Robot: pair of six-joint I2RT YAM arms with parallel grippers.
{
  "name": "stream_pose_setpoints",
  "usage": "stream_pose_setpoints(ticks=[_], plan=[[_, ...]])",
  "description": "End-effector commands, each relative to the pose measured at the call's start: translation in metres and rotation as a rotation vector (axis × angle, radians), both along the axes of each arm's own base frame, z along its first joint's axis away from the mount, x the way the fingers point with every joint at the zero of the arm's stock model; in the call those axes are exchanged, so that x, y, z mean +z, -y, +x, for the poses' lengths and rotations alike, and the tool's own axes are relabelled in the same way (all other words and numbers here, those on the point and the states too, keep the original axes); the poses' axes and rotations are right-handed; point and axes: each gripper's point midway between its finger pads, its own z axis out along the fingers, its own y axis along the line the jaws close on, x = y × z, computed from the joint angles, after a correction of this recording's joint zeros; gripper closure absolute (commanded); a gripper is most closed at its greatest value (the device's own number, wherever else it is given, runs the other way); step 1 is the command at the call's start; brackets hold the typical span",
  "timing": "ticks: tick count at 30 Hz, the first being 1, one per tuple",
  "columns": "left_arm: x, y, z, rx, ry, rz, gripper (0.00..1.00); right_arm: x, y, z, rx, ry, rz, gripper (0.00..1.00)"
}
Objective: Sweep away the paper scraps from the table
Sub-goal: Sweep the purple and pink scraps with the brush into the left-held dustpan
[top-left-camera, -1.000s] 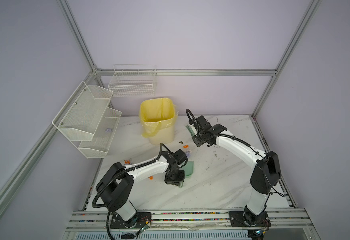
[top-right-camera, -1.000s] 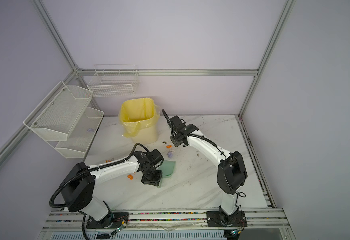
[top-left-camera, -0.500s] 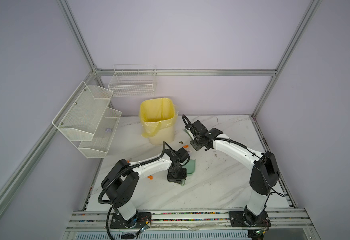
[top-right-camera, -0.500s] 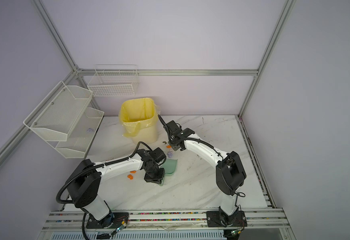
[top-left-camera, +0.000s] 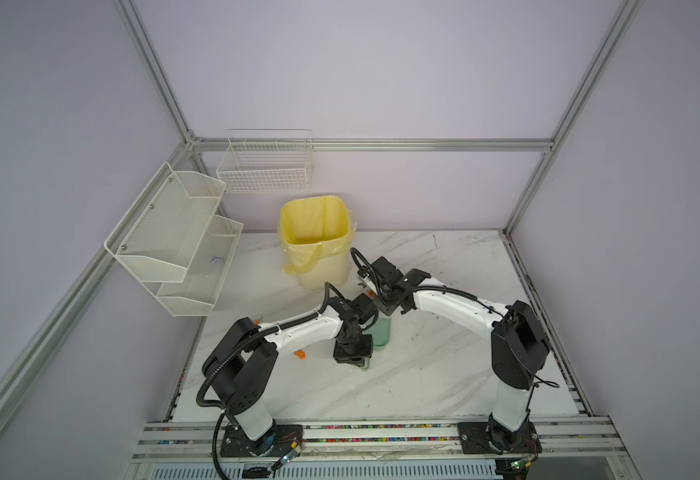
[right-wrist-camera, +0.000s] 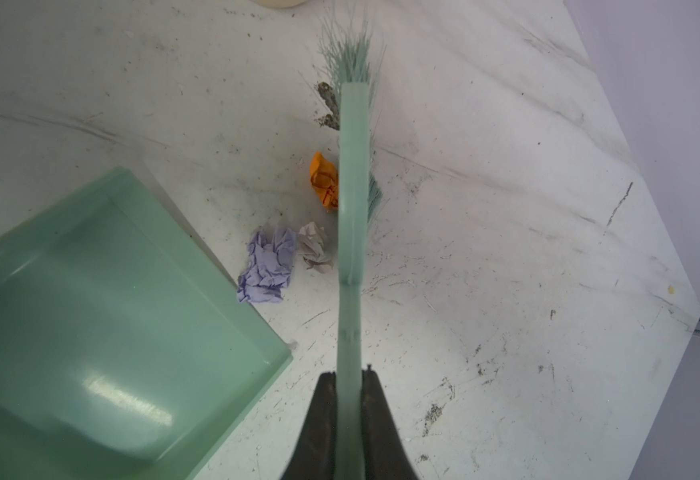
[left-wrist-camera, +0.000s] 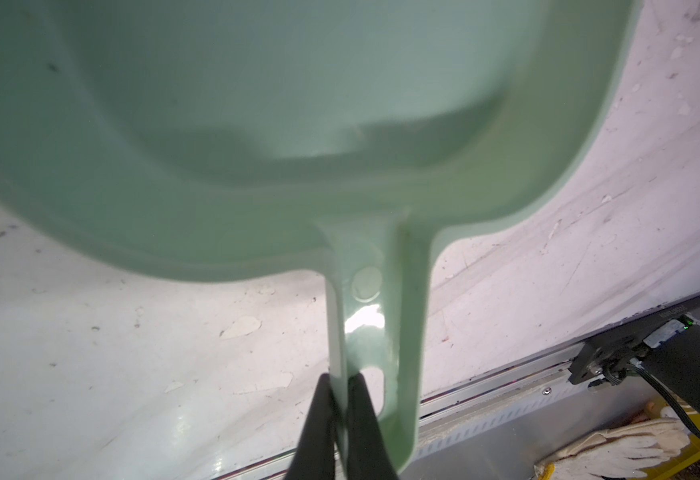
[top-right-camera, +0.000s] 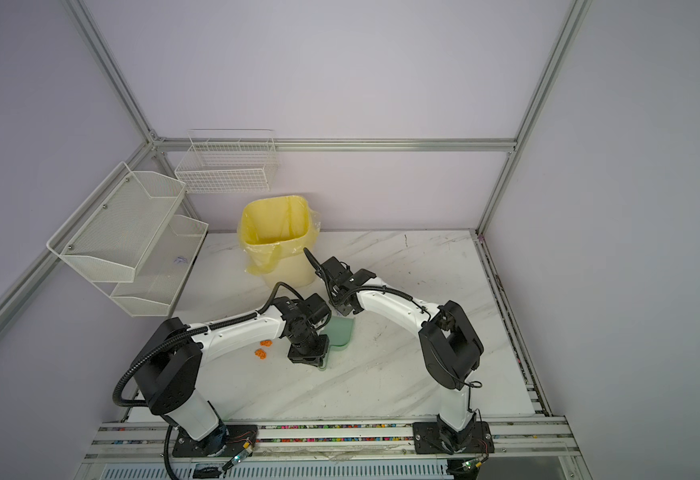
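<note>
Just off the green dustpan (right-wrist-camera: 103, 316) lip: three paper scraps (right-wrist-camera: 267, 266), light crumpled wads, likely to skitter. Push, don't pinch. Right gripper (right-wrist-camera: 348, 374) pinches the brush (right-wrist-camera: 353, 187) handle; left gripper (left-wrist-camera: 340, 378), the dustpan handle.

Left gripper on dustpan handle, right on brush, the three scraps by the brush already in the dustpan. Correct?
No: the right wrist view shows the scraps on the table between brush and dustpan, not in it. Grips are correct: left gripper on the dustpan handle, right gripper on the brush.
</note>
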Motion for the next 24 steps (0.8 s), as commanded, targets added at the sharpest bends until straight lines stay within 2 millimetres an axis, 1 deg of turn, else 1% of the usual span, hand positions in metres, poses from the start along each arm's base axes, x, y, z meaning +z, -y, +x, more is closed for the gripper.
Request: stream_pose_setpoints(ticks=[1,3,6,10,12,16,19,24], plan=[[0.022,0.015,0.018,-0.014,0.060,-0.071,1.00,0.013,-0.005,-0.014,0.071,-0.010,0.038,1.00],[0.020,0.011,0.020,-0.007,0.057,-0.068,1.00,0.016,-0.006,-0.019,0.087,-0.011,0.055,1.00],[0.019,0.008,0.020,-0.003,0.058,-0.064,1.00,0.018,-0.011,-0.035,0.151,-0.043,0.102,1.00],[0.017,0.004,0.023,0.004,0.060,-0.060,1.00,0.029,-0.014,-0.049,0.193,-0.054,0.163,1.00],[0.015,0.003,0.024,0.006,0.058,-0.057,1.00,0.032,-0.014,-0.056,0.207,-0.070,0.180,1.00],[0.012,0.001,0.024,0.003,0.052,-0.048,1.00,0.029,-0.016,-0.074,0.243,-0.137,0.210,1.00],[0.011,-0.001,0.025,0.008,0.052,-0.044,1.00,0.031,-0.018,-0.085,0.251,-0.178,0.245,1.00],[0.010,-0.002,0.025,0.007,0.049,-0.046,1.00,0.047,-0.024,-0.102,0.240,-0.252,0.341,1.00]])
